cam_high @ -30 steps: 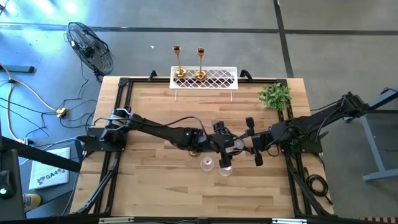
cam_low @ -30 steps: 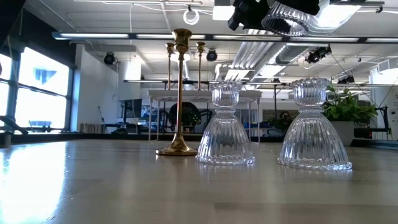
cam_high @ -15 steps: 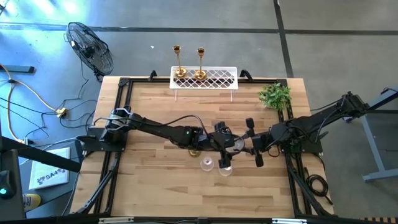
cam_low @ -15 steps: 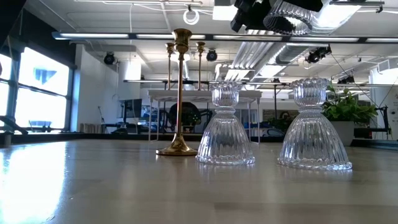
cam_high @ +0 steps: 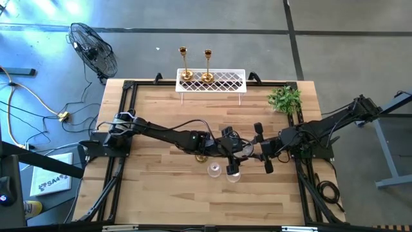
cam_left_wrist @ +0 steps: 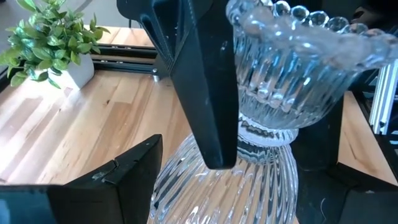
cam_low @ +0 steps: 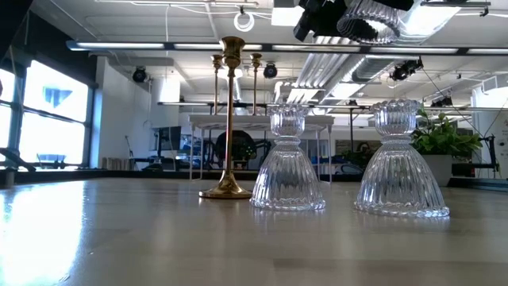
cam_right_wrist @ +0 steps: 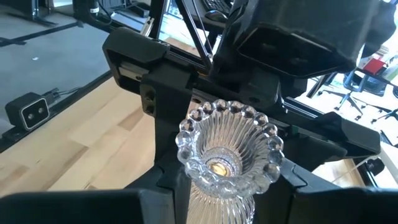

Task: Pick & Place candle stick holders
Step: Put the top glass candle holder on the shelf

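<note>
A clear glass candle holder point(cam_high: 239, 149) hangs in the air over the table's middle, roughly upright, with its beaded cup point(cam_right_wrist: 227, 149) on top. My right gripper point(cam_right_wrist: 219, 208) is shut on it from the table's right. My left gripper point(cam_left_wrist: 249, 202) reaches in from the left, its fingers on either side of the ribbed bell base point(cam_left_wrist: 211, 193). Two more glass holders point(cam_low: 287, 171) point(cam_low: 401, 171) and one gold holder point(cam_low: 229, 119) stand on their round bases on the table below. Two gold holders point(cam_high: 184, 64) point(cam_high: 207, 64) stand on the white rack point(cam_high: 225, 82). My left gripper has the holder's bell base point(cam_left_wrist: 163, 186) between its two open fingers, not yet gripping it, coming level from the table's left. One finger point(cam_left_wrist: 124, 177) is near the bell's side; the other is in dark shadow. The holder is lifted clear. My right gripper pinches the neck point(cam_left_wrist: 267, 135) just under the cup between its two fingers point(cam_left_wrist: 208, 93). The fingers slant down from the table's right side. The holder is clear of the table, cup up, bell base hanging below.
A small green plant point(cam_high: 285, 100) stands at the table's far right corner. The standing glass holders point(cam_high: 214, 169) point(cam_high: 233, 174) and the gold one point(cam_high: 201, 156) are close under both grippers. A floor fan point(cam_high: 93, 48) is beyond the far left corner.
The lifted glass holder and the grippers at it have barely moved; the holder stays roughly upright. The holders on the table have not moved.
</note>
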Available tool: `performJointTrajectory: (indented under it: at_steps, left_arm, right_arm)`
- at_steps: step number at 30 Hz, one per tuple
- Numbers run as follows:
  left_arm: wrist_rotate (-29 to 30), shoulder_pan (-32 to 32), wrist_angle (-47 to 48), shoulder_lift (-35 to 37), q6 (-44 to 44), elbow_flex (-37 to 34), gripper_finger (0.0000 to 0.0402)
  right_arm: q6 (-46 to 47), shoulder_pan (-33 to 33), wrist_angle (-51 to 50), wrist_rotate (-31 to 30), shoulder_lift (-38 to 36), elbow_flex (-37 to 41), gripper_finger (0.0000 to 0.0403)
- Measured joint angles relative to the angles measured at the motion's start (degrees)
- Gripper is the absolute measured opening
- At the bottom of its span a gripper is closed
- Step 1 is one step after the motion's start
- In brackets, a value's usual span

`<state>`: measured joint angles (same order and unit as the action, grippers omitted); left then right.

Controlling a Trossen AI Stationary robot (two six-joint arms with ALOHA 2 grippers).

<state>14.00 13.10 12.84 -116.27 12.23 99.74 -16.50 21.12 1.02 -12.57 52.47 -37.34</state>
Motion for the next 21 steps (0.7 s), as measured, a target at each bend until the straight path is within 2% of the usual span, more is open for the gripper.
performJointTrajectory:
  at_steps: [14,16,21]
  left_arm:
    - [0.3,0.0,0.1,0.0,-0.2,0.0,0.0278]
    - [0.3,0.0,0.0,0.0,0.3,0.0,0.0277]
    - [-1.3,0.3,2.8,-0.3,1.3,-0.5,0.0264]
  right_arm:
    - [-0.2,0.0,0.0,-0.1,0.0,0.0,0.0121]
    - [-0.4,0.0,0.4,0.1,0.0,0.0,0.0138]
    - [-2.9,0.8,5.1,3.1,-0.4,-0.5,0.0219]
